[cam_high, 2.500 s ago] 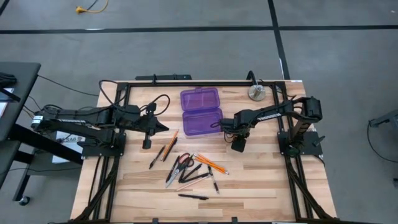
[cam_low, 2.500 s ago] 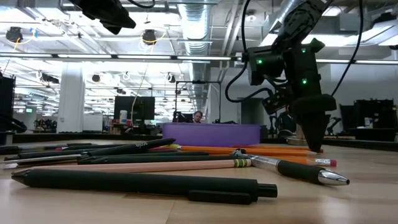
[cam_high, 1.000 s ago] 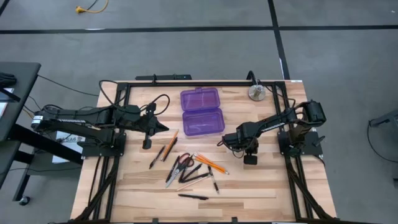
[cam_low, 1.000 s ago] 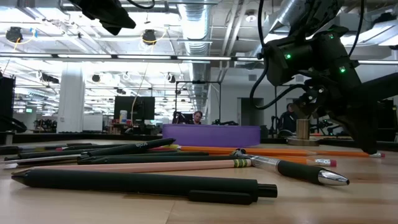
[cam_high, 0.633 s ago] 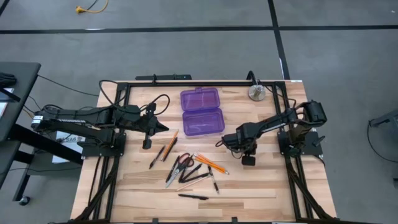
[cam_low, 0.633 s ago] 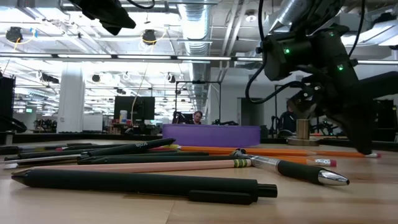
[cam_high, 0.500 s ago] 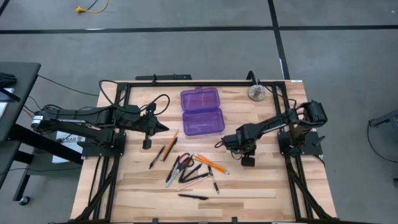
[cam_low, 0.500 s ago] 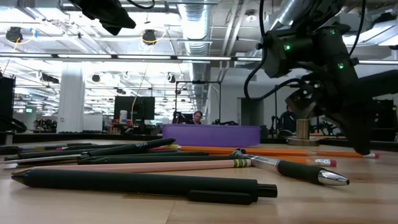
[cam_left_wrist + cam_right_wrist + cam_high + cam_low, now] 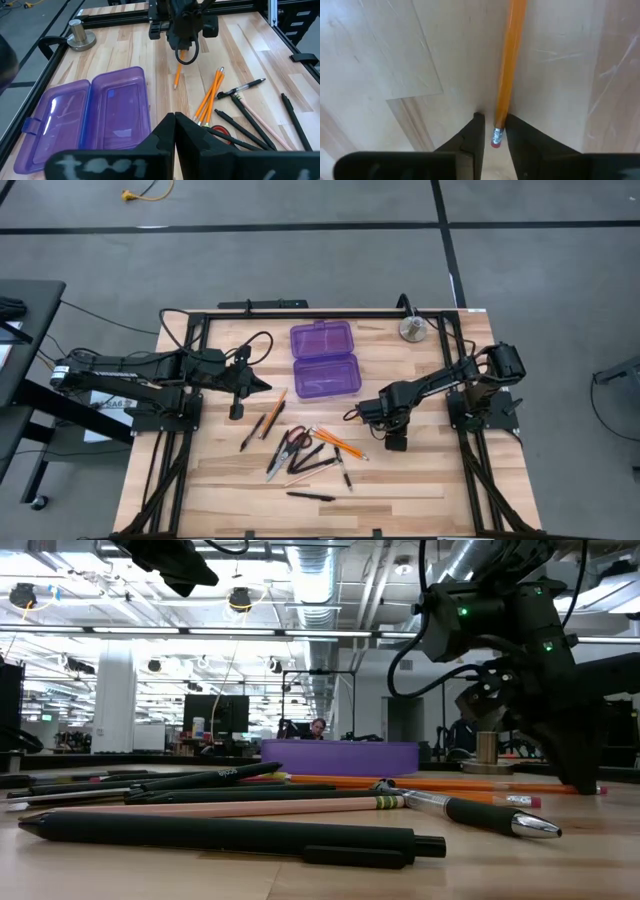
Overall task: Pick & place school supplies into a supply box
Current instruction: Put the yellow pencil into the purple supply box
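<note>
Right gripper: (image 9: 396, 443) low at the table, at about four o'clock from the table's middle; its fingers (image 9: 474, 131) stand slightly apart, one on each side of a pencil's eraser end.
Orange pencil: (image 9: 509, 70) lies flat on the wood, eraser end between the right fingertips, shaft running away from the gripper; whether the fingers press it I cannot tell.
Left gripper: (image 9: 236, 411) raised at nine o'clock, fingers closed, empty.
Supply box: (image 9: 324, 361) open, lid flat, at twelve o'clock, well apart from the right gripper, at its ten o'clock.
Other supplies: pens (image 9: 309, 496), pencils (image 9: 340, 443) and scissors (image 9: 285, 451) scattered at six o'clock, beside the right gripper at its nine o'clock.
Metal disc: (image 9: 412, 329) at the two o'clock corner.
</note>
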Motion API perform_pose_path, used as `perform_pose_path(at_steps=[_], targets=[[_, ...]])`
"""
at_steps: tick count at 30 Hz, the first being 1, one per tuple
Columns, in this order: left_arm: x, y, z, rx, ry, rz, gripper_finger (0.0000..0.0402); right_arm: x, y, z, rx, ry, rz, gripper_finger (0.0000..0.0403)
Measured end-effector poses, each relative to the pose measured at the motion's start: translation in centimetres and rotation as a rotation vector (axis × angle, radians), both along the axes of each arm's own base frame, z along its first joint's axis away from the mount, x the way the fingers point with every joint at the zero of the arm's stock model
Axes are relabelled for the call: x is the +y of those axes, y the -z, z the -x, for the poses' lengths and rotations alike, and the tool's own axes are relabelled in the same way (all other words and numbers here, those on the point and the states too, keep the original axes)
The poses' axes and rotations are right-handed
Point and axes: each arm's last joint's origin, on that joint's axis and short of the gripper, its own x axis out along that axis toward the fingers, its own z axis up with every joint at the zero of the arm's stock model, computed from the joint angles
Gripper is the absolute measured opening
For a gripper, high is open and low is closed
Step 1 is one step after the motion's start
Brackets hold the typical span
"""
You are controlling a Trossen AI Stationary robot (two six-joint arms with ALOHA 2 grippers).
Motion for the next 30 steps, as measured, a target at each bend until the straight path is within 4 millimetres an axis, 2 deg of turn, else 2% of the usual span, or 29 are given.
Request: perform_pose_path(at_steps=[3, 7, 13, 19, 22, 30], targets=[[0.0, 0.0, 0.0, 0.0, 0.0, 0.0, 0.0, 0.0, 0.9, 0.3, 0.005, 0.003, 0.0, 0.0069], [0.0, 0.0, 0.0, 0.001, -0.001, 0.003, 0.0, -0.2, 1.8, 0.8, 0.02, 0.043, -0.01, 0.0017], [0.0, 0.0, 0.0, 0.0, -0.002, 0.003, 0.0, -0.4, 1.8, 0.8, 0.024, 0.052, 0.01, 0.0006], [0.0, 0.0, 0.0, 0.0, -0.002, 0.003, 0.0, -0.4, -0.9, 0.6, -0.068, 0.033, 0.072, 0.0001], [0.0, 0.0, 0.0, 0.0, -0.004, 0.007, 0.0, -0.3, -3.0, 1.1, -0.136, 0.041, 0.083, 0.0001], [0.0, 0.0, 0.0, -0.001, -0.012, 0.024, 0.0, 0.0, -6.0, 2.5, -0.233, 0.037, 0.081, 0.0]])
